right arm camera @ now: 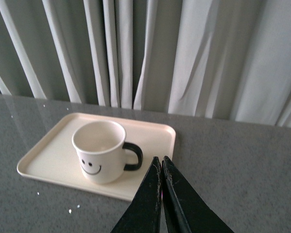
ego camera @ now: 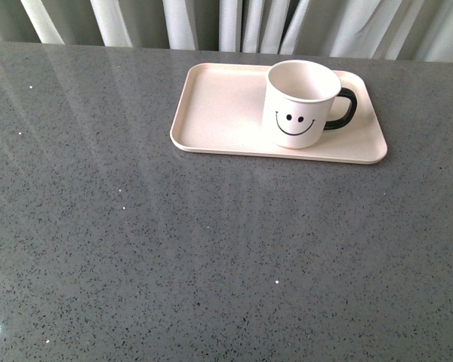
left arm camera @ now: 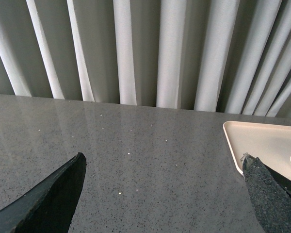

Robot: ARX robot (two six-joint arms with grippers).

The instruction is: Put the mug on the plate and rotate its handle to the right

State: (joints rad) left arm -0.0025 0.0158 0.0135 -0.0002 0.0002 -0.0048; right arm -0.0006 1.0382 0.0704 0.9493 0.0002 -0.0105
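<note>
The cream-white mug (ego camera: 301, 103) with a black smiley face stands upright on the right half of the pale pink plate (ego camera: 219, 113), its black handle (ego camera: 344, 109) pointing right. Neither arm shows in the front view. In the right wrist view the mug (right arm camera: 101, 152) and plate (right arm camera: 48, 155) lie ahead of my right gripper (right arm camera: 161, 160), which is shut, empty and apart from the handle (right arm camera: 134, 156). My left gripper (left arm camera: 165, 162) is open over bare table, with the plate's corner (left arm camera: 262, 141) beside one fingertip (left arm camera: 254, 167).
A grey speckled table (ego camera: 211, 264) spreads around the plate. White pleated curtains (ego camera: 234, 23) hang just behind its far edge.
</note>
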